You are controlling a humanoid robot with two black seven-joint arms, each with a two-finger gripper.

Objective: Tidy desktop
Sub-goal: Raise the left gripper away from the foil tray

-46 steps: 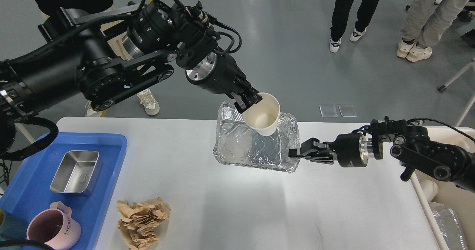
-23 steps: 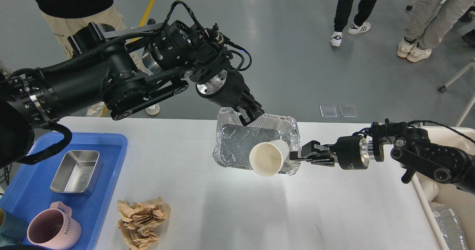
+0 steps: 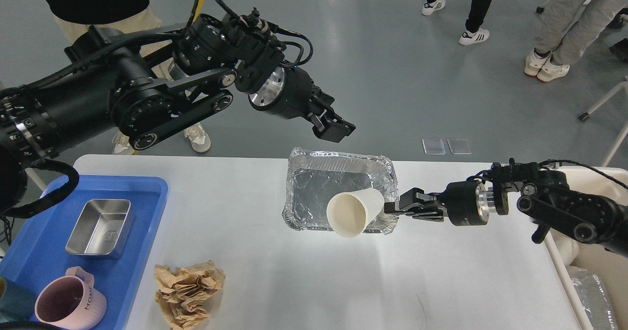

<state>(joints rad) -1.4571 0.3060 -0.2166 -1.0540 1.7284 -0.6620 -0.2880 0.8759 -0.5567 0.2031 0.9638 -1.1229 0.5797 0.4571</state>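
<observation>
The left hand [image 3: 334, 125] hangs in the upper middle of the frame, above the far edge of the tabletop [image 3: 314, 271]. Its two fingers hold nothing, and whether there is a gap between them cannot be told from this angle. The right hand [image 3: 392, 207] reaches in from the right of the frame, its fingers closed on the right rim of a crinkled foil tray [image 3: 314, 192], which it holds up in the air over the middle of the tabletop's far side. A white paper cup [image 3: 354, 211] lies on its side in the tray's near right corner, its mouth facing the near left and jutting over the tray's rim, just beside the right hand's fingertips.

The white tabletop fills the lower half of the frame. At its left edge lies a blue tray [image 3: 142, 251] carrying a steel rectangular dish [image 3: 100, 227] and a pink mug [image 3: 71, 303]. Just right of the blue tray, at the bottom of the frame, sits a crumpled wad of brown paper [image 3: 189, 291]. At the right edge stands a beige bin [image 3: 596, 271]. Beyond the tabletop, people's legs [image 3: 471, 11] stand on the grey floor [image 3: 392, 75].
</observation>
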